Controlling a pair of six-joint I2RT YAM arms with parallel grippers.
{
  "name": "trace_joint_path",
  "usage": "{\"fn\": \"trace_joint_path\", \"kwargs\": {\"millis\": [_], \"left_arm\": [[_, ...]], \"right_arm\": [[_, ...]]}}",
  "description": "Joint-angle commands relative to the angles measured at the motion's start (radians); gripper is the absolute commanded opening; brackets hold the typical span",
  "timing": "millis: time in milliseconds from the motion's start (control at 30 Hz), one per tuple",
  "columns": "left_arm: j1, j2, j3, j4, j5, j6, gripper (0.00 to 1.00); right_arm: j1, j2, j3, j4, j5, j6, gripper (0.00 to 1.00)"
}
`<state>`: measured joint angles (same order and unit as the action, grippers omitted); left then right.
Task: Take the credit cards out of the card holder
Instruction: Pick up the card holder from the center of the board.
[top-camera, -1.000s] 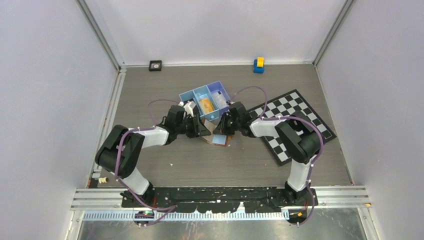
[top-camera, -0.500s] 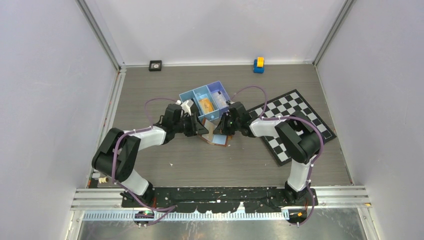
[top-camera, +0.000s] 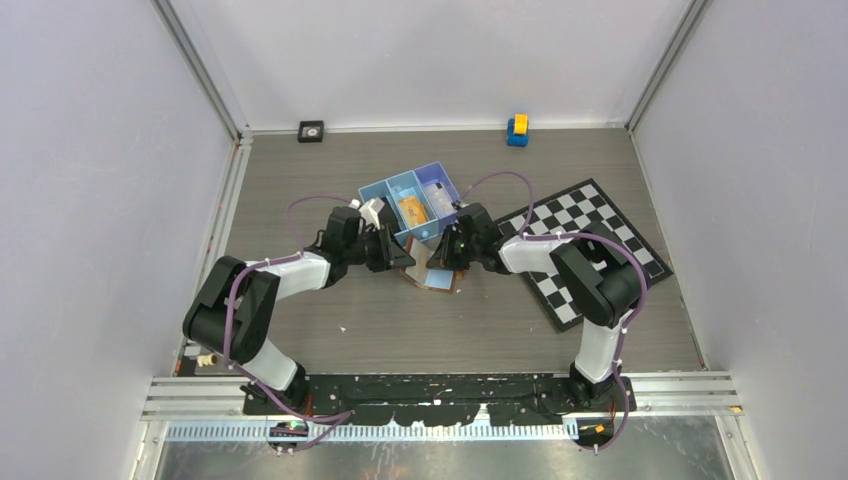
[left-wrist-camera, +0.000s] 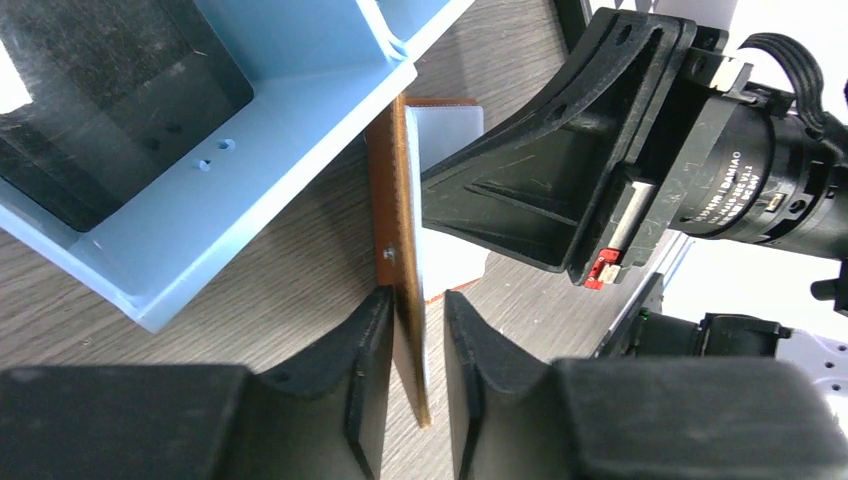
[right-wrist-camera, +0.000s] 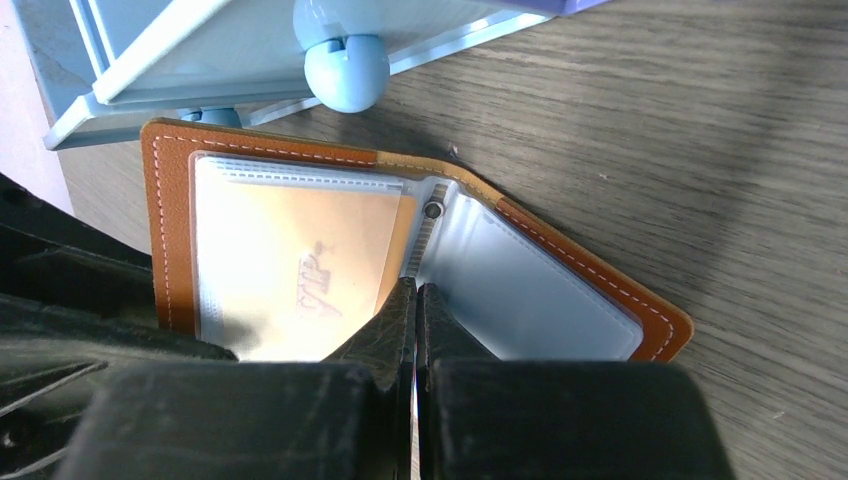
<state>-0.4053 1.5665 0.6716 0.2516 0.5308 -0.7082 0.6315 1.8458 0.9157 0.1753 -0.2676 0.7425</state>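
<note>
The brown card holder (top-camera: 437, 277) lies open on the table in front of the blue tray (top-camera: 379, 191). In the right wrist view its left flap (right-wrist-camera: 165, 220) stands up and holds an orange card (right-wrist-camera: 290, 260) in a clear sleeve. The right flap shows a pale blue sleeve (right-wrist-camera: 530, 290). My right gripper (right-wrist-camera: 415, 290) is shut at the spine, with a thin pale sheet edge-on between its fingers; card or sleeve, I cannot tell. My left gripper (left-wrist-camera: 415, 300) is open astride the upright brown flap (left-wrist-camera: 400, 200). Its left finger touches the flap.
The blue three-compartment tray (left-wrist-camera: 250, 130) stands right behind the holder, with an orange card (top-camera: 412, 210) in its middle compartment. A chequered board (top-camera: 590, 250) lies at the right. A yellow and blue block (top-camera: 517, 130) and a small black object (top-camera: 311, 130) sit by the back wall.
My left arm has moved only slightly, and its gripper stays at the holder's upright flap. The right gripper and the holder have hardly moved.
</note>
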Motion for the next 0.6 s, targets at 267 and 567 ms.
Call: {"fn": "trace_joint_path", "kwargs": {"millis": [267,567], "left_arm": [[0.006,-0.033,-0.004,0.062,0.052,-0.024,0.19],[0.006,-0.034,-0.009,0.089,0.073,-0.034,0.2]], "right_arm": [[0.004,0.007,0.038,-0.019,0.013,-0.017,0.0],[0.004,0.013,0.043,-0.026,0.009,-0.017,0.0]]}}
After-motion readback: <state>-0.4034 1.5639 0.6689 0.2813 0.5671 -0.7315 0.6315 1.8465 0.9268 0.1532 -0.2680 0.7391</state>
